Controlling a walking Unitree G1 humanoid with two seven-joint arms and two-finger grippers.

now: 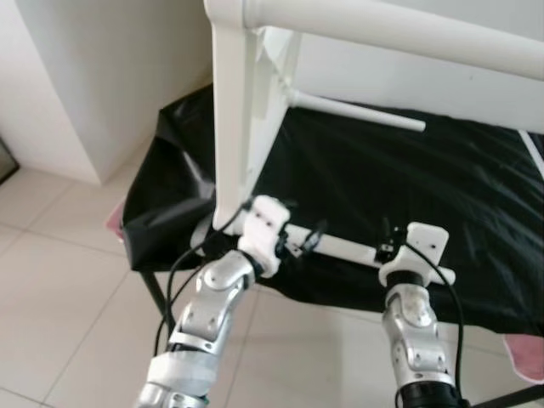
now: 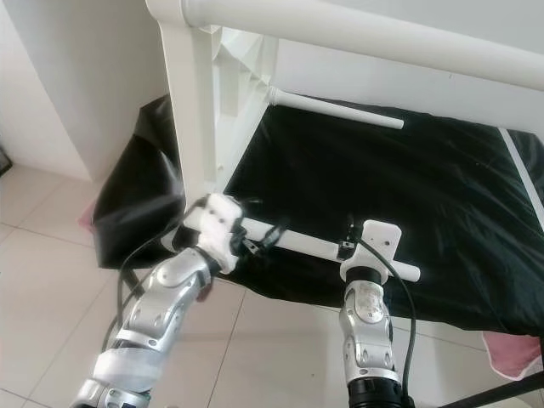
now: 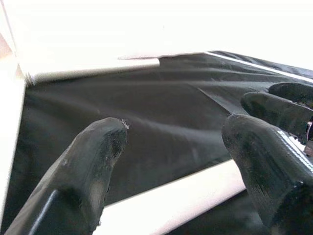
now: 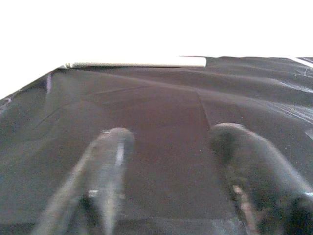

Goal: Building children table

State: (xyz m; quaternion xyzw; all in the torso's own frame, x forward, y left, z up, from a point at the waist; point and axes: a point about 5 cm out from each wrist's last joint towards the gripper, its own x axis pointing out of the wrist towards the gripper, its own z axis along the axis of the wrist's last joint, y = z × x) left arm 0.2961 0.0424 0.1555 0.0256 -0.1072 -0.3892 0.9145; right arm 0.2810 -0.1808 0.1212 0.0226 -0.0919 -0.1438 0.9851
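Note:
A white children's table frame (image 1: 234, 127) lies on its side on a table draped in black cloth (image 1: 408, 187). One white rod (image 1: 340, 248) lies along the cloth's front edge. Another white rod (image 1: 357, 110) sticks out from the frame further back. My left gripper (image 1: 308, 240) hovers at the front rod near the frame's post. Its two black fingers (image 3: 93, 176) are spread, with the rod (image 3: 176, 200) passing just under them. My right gripper (image 1: 387, 240) is open over the same rod further right, its fingers (image 4: 105, 161) pointing across bare cloth toward the far rod (image 4: 137, 62).
The frame's thick top bar (image 1: 382, 30) overhangs the cloth above both arms. A white wall corner (image 1: 93, 93) stands to the left over pale floor tiles (image 1: 59, 289). Pink fabric (image 1: 523, 357) shows at the lower right, beside a black table leg (image 1: 153, 293).

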